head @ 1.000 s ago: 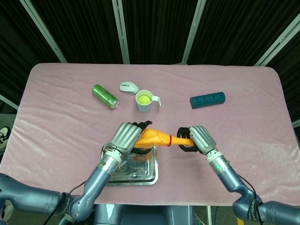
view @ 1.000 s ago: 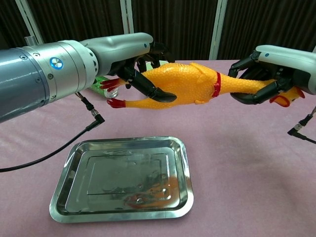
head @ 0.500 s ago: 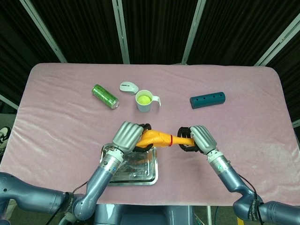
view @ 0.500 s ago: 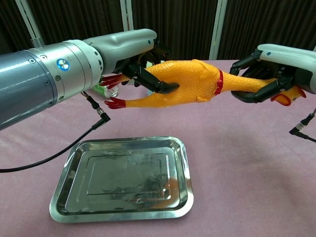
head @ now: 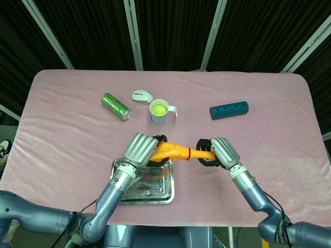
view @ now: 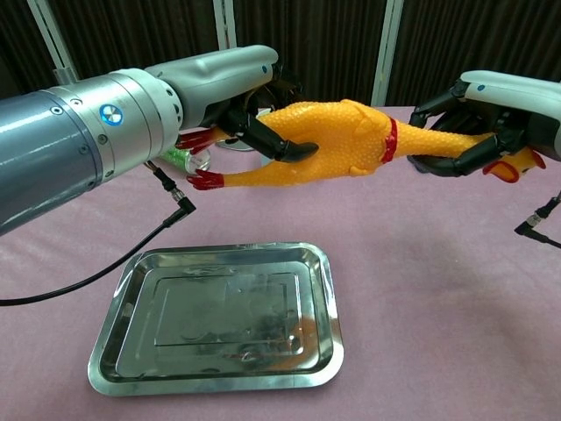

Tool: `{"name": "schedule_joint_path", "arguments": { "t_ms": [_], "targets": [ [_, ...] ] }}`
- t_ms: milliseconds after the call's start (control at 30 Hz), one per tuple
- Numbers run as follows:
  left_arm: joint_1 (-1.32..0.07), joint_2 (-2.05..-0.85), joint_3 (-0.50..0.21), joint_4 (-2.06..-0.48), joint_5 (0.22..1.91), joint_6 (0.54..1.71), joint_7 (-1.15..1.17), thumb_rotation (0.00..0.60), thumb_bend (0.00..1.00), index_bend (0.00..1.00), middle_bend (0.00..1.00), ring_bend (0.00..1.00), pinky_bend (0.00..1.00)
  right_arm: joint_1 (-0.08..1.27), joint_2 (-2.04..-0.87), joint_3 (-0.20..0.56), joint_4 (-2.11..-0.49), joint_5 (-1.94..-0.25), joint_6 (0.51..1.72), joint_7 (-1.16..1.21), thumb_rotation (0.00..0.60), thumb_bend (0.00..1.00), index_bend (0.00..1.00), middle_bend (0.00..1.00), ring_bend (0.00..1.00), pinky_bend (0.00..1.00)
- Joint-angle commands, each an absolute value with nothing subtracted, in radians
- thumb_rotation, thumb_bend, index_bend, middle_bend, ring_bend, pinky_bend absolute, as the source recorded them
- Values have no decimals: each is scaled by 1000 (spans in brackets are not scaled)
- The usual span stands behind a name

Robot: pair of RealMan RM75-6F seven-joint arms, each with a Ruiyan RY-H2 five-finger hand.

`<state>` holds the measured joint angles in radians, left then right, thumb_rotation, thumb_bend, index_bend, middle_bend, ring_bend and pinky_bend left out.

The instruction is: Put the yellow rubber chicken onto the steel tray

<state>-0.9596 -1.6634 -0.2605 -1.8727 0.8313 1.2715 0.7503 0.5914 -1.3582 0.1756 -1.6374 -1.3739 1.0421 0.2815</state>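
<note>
**Chicken hanging over the tray**

Both hands are holding the yellow rubber chicken (view: 337,140) aloft: left hand (view: 241,96) fingers clamping its body, right hand (view: 491,114) gripping its neck (long axis crosswise). The rectangular steel tray (view: 114,329) is lying below on the counter, nearer the left.

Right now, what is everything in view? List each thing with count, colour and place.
rubber chicken: 1, yellow with a red collar, held in the air above the table between both hands
steel tray: 1, silver, near edge, below the left hand
can: 1, green, lying far left
mouse: 1, white, behind the cup
cup: 1, white, green inside, centre
cylinder: 1, teal, lying far right
tablecloth: 1, pink
left hand: grips the chicken's body
right hand: grips its neck
</note>
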Motion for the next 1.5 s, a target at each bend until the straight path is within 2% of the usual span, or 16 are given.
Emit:
{"name": "schedule_joint_path", "arguments": {
  "t_ms": [33, 133, 200, 267, 333, 400, 500, 600, 800, 967, 1100, 1233, 1500],
  "targets": [
    [-957, -1654, -260, -1881, 826, 1266, 750, 600, 546, 514, 685, 682, 749, 591, -1355, 176, -1637, -1374, 1042, 281, 600, 837, 1000, 787, 723, 862],
    [-954, -1644, -261, -1890, 815, 1259, 748, 600, 382, 403, 605, 639, 730, 592, -1352, 180, -1637, -1371, 1042, 283, 600, 837, 1000, 787, 723, 862],
    [-953, -1640, -263, -1892, 812, 1258, 744, 600, 224, 285, 555, 609, 720, 591, -1350, 183, -1637, -1369, 1044, 283, 600, 837, 1000, 787, 723, 862],
    [-950, -1636, -262, -1892, 819, 1260, 739, 600, 114, 177, 522, 587, 714, 592, -1347, 184, -1637, -1368, 1044, 285, 600, 837, 1000, 787, 723, 862],
    [-944, -1636, -260, -1887, 835, 1270, 731, 600, 33, 99, 482, 560, 704, 592, -1346, 184, -1635, -1368, 1043, 285, 600, 837, 1000, 787, 723, 862],
    [-937, -1634, -257, -1883, 849, 1277, 720, 600, 2, 55, 428, 521, 696, 591, -1344, 184, -1635, -1368, 1043, 284, 600, 838, 1000, 787, 723, 862],
    [-924, -1624, -251, -1885, 868, 1281, 702, 599, 0, 9, 313, 424, 678, 590, -1341, 184, -1632, -1366, 1043, 285, 600, 838, 1000, 787, 723, 862],
    [-911, -1614, -242, -1882, 896, 1286, 684, 569, 0, 0, 227, 342, 650, 588, -1336, 184, -1628, -1366, 1044, 288, 600, 842, 1000, 787, 723, 862],
    [-890, -1600, -229, -1874, 930, 1290, 657, 523, 0, 0, 113, 198, 587, 581, -1327, 178, -1621, -1369, 1046, 298, 600, 845, 1000, 787, 723, 862],
    [-871, -1582, -221, -1886, 960, 1289, 632, 520, 0, 0, 79, 164, 550, 577, -1326, 176, -1613, -1369, 1046, 307, 600, 845, 1000, 787, 723, 862],
    [-846, -1535, -216, -1931, 987, 1290, 605, 519, 0, 0, 72, 148, 483, 574, -1321, 175, -1610, -1369, 1046, 320, 600, 844, 1000, 787, 723, 862],
    [-811, -1451, -200, -1994, 1019, 1280, 561, 520, 0, 0, 72, 133, 422, 571, -1314, 168, -1620, -1378, 1035, 358, 600, 845, 1000, 787, 723, 862],
    [-707, -1249, -166, -2089, 1141, 1281, 388, 520, 0, 0, 72, 118, 369, 592, -1341, 128, -1622, -1445, 991, 433, 600, 845, 1000, 787, 723, 862]
  ]
}}
